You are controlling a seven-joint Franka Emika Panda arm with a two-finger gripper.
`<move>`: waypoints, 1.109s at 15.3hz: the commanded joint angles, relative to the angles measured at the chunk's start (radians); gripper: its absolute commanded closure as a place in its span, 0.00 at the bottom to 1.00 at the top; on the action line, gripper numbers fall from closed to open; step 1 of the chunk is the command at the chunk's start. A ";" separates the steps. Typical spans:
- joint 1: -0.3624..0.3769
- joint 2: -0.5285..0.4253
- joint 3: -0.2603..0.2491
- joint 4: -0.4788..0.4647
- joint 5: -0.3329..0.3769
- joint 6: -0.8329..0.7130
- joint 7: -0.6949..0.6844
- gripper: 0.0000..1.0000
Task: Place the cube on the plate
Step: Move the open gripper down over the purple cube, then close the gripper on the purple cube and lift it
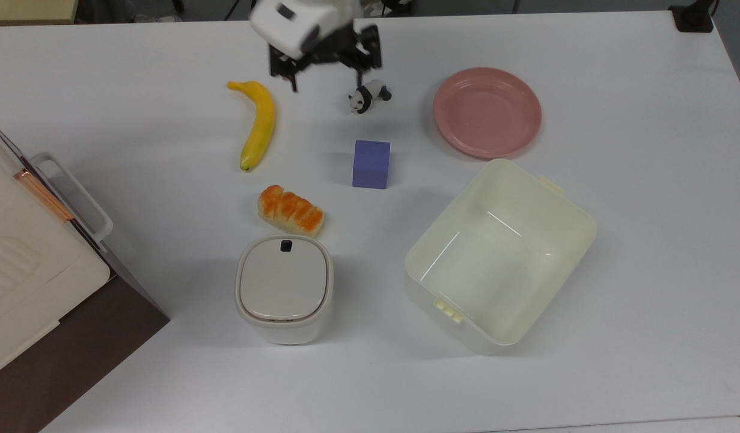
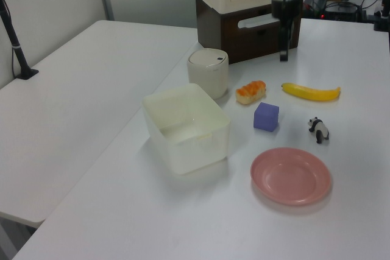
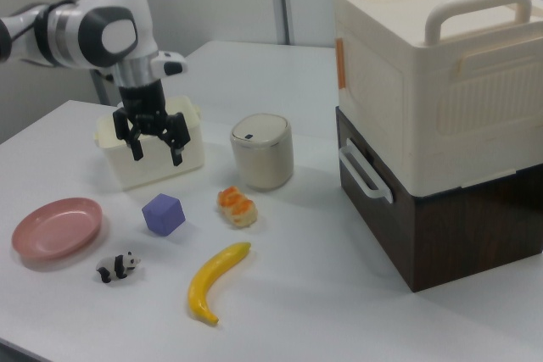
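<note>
The blue-purple cube [image 1: 371, 164] stands alone on the white table near its middle, also seen as the cube [image 2: 266, 117] in the left view and the cube [image 3: 163, 214] in the right view. The pink plate [image 1: 487, 112] lies bare toward the top view's upper right, apart from the cube; the plate [image 3: 57, 228] sits at the right view's left. My gripper [image 1: 326, 81] hangs open in the air above the table's far part, between banana and panda in the top view. The gripper [image 3: 157, 154] holds nothing and points downward.
A toy panda [image 1: 370, 96], a banana [image 1: 258, 123] and a bread piece [image 1: 290, 210] lie around the cube. A cream tub [image 1: 562, 204] stands just below the plate, a lidded bin [image 1: 284, 288] below the bread. A stacked box [image 3: 433, 99] stands at the table's edge.
</note>
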 commanded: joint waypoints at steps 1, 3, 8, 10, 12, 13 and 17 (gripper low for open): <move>0.064 0.080 -0.006 -0.025 0.006 0.120 0.149 0.00; 0.087 0.122 -0.006 -0.042 0.007 0.161 0.180 0.00; 0.106 0.206 0.018 -0.057 0.009 0.207 0.167 0.00; 0.101 0.242 0.029 -0.051 0.009 0.233 0.165 0.00; 0.098 0.248 0.029 -0.049 -0.002 0.238 0.159 0.00; 0.097 0.246 0.029 -0.051 -0.003 0.231 0.139 0.00; 0.100 0.257 0.029 -0.049 -0.003 0.233 0.162 0.38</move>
